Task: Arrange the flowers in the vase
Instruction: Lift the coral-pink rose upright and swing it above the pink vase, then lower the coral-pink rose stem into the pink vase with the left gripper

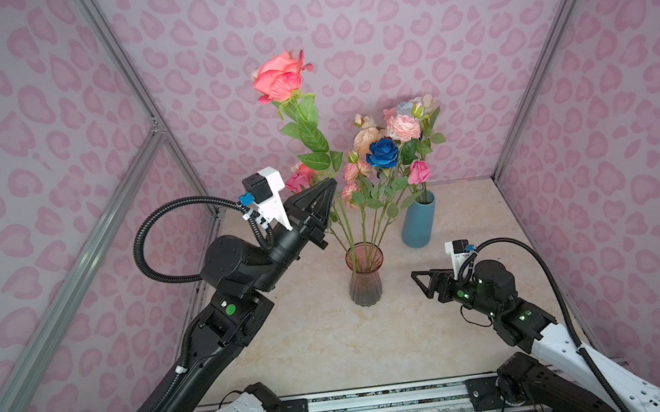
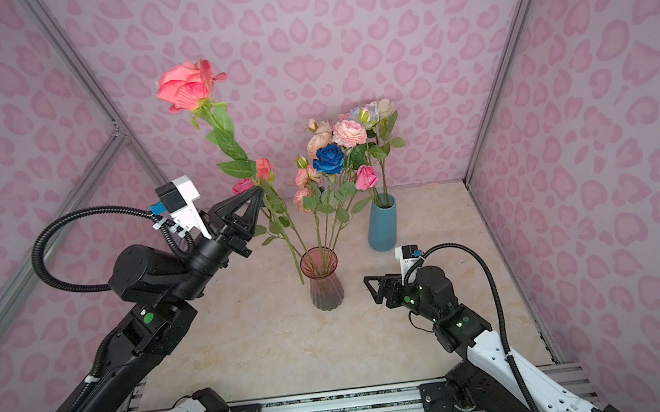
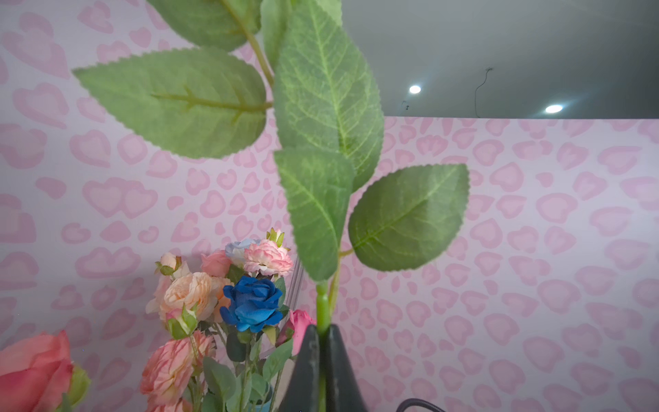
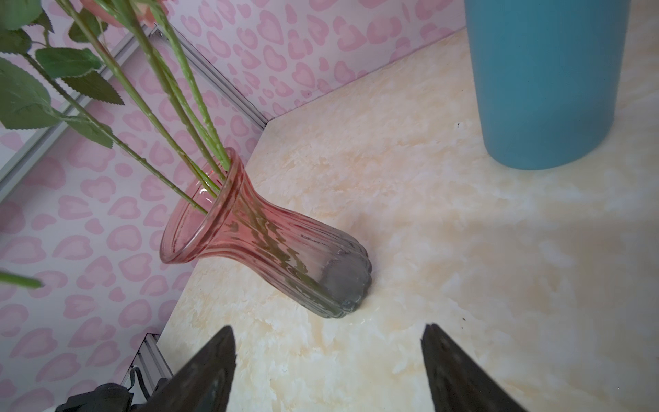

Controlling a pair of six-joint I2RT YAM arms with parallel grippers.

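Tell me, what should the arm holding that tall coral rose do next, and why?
Probably nudge the stem tip sideways until it is over the mouth of the glass vase. The left fingers are shut on the stem of the coral rose, held high, yet its lower end seems to hang just outside the rim, while the other stems stand inside.

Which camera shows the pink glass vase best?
The right wrist view: the pink glass vase sits in the middle, close up, with its rim and ribbed body clear. Both top views show it whole but small. The left wrist view misses it.
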